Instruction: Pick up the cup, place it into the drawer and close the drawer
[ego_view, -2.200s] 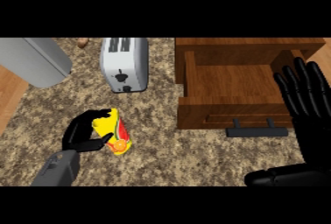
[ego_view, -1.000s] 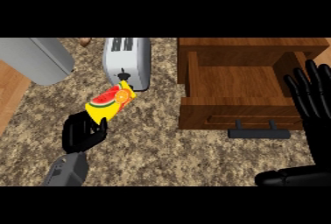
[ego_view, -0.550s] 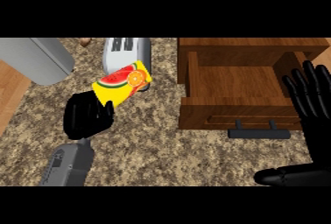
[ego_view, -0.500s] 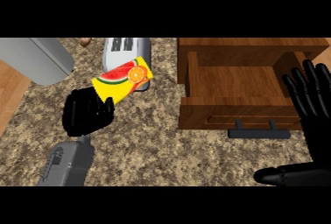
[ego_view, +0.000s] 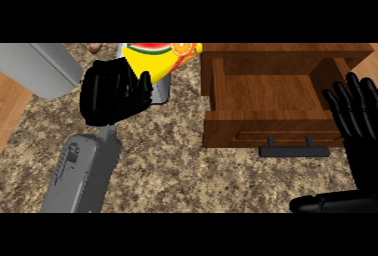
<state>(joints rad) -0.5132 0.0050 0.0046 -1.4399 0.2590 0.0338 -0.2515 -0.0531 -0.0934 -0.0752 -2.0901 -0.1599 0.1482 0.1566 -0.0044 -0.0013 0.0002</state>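
Note:
The yellow cup (ego_view: 159, 55) with fruit pictures is held up high near the view's top edge, partly cut off. My left hand (ego_view: 113, 92) is curled round its lower part, just left of the drawer. The wooden drawer (ego_view: 277, 97) stands pulled out and open at the right, with a bare inside and a dark handle (ego_view: 295, 148) on its front. My right hand (ego_view: 358, 112) rests open, fingers up, at the drawer's right side.
A silver toaster (ego_view: 158, 89) is mostly hidden behind the cup and my left hand. A grey appliance (ego_view: 40, 67) sits at the upper left. Speckled stone counter (ego_view: 192, 175) spreads in front of the drawer.
My left hand has lifted the cup off the counter and carried it up and to the right, toward the open drawer. The right hand has stayed where it was.

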